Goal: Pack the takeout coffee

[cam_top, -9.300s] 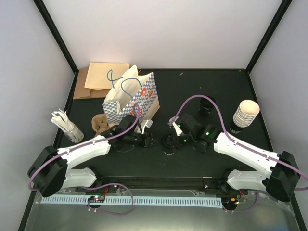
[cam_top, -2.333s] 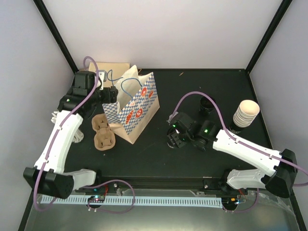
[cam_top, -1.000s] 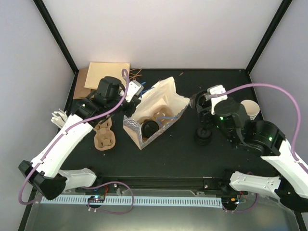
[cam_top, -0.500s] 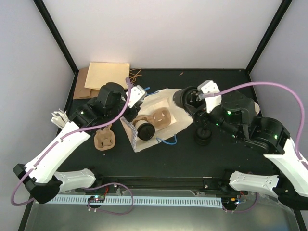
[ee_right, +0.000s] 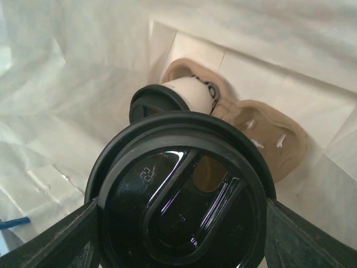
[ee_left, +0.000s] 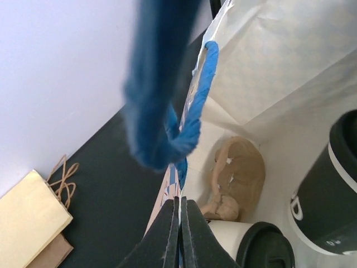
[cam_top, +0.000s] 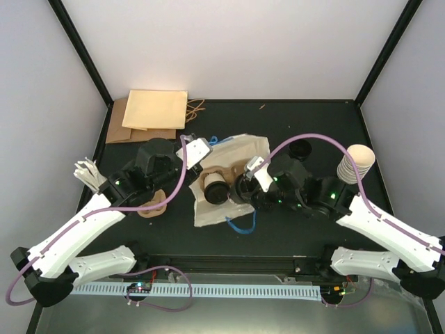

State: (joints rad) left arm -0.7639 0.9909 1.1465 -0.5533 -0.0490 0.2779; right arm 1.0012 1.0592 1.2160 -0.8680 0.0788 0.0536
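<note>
Cream-white takeout coffee [ee_right: 192, 89] is already bagged; paper bag [cam_top: 243, 147] is pinched by left gripper [ee_left: 179, 204], black cup [ee_right: 181, 206] clasped by right gripper [cam_top: 252, 184], not yet released.

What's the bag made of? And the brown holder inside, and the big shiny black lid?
The bag looks like thin white paper: creased and wrinkled. The brown holder seems moulded cardboard pulp, matte and fibrous. The big black lid is probably plastic: smooth, glossy, showing reflections.

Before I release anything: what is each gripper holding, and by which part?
The right gripper grips a dark lidded cup by its sides, near the lid. The left gripper pinches the paper bag at its top edge.
</note>
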